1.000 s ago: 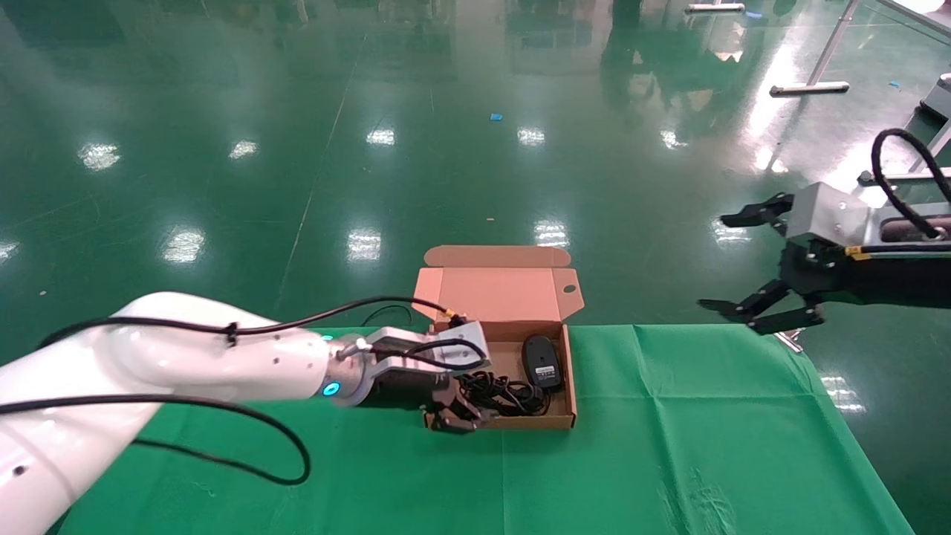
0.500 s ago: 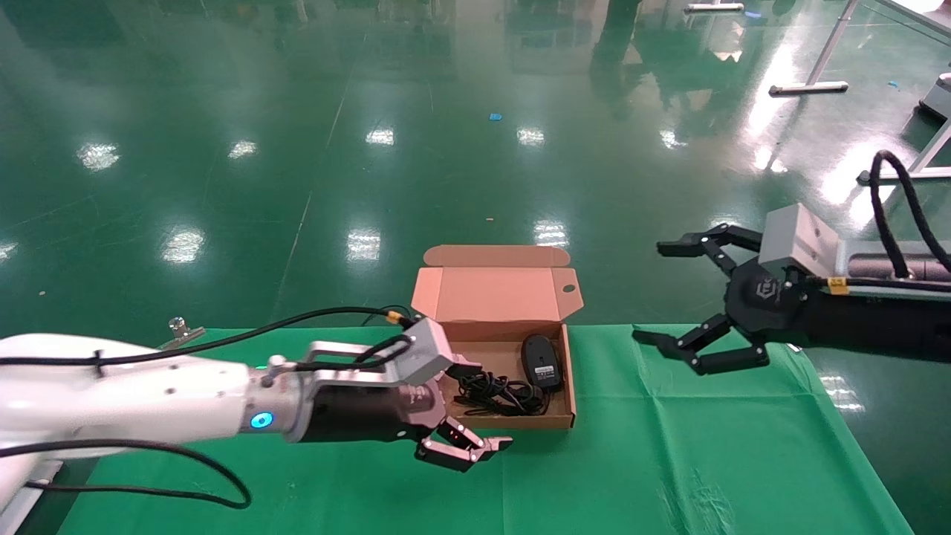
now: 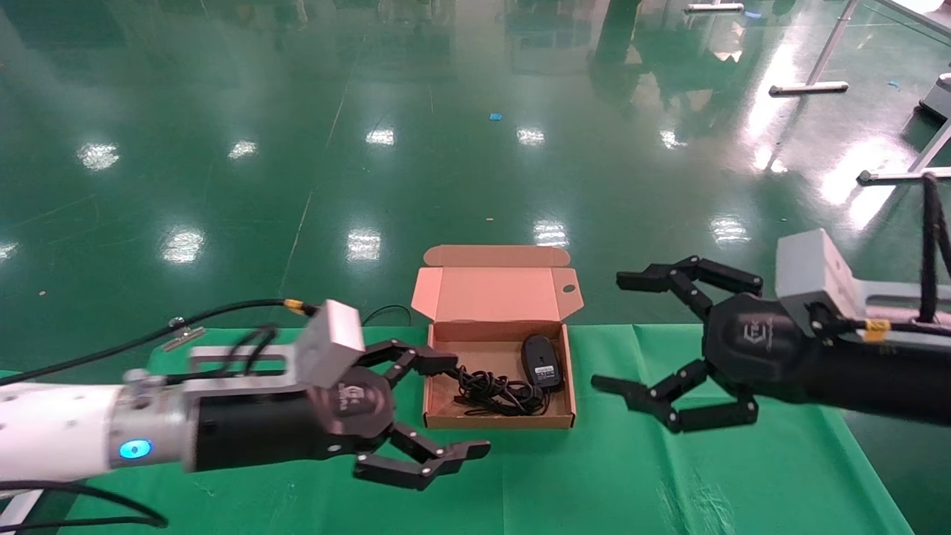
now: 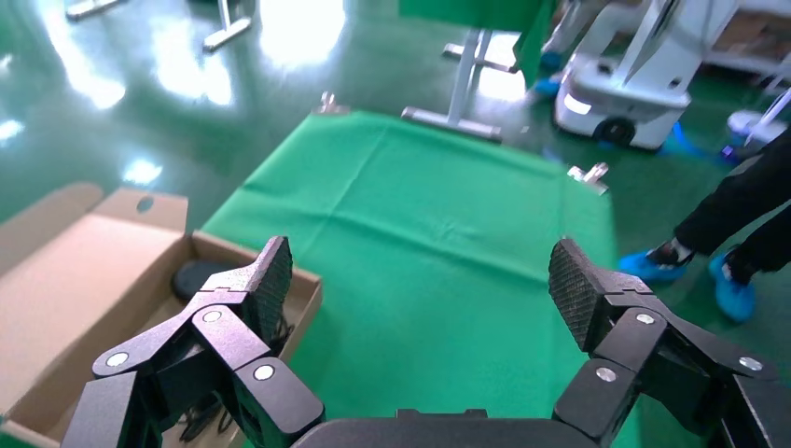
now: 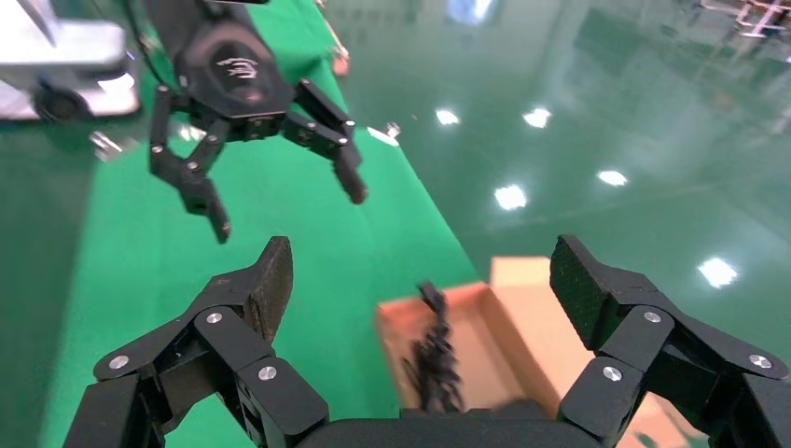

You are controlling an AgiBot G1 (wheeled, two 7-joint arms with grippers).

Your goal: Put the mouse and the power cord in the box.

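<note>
The brown cardboard box stands at the table's far edge, its flap lid hinged back and open. Inside, the black mouse lies at the right. The black power cord lies bundled to the mouse's left. My left gripper hovers open and empty just left of the box's front corner. My right gripper hovers open and empty just right of the box. The left wrist view shows the box and the mouse beside one of my left fingers. In the right wrist view the cord lies in the box.
A green cloth covers the table, with glossy green floor beyond its far edge. A metal clip sits at the back left edge. The left wrist view shows a white wheeled base and a person's blue shoe covers past the table.
My left gripper has drawn back leftward out of the box, leaving the cord inside, and stands open. My right gripper has swung in leftward, toward the box.
</note>
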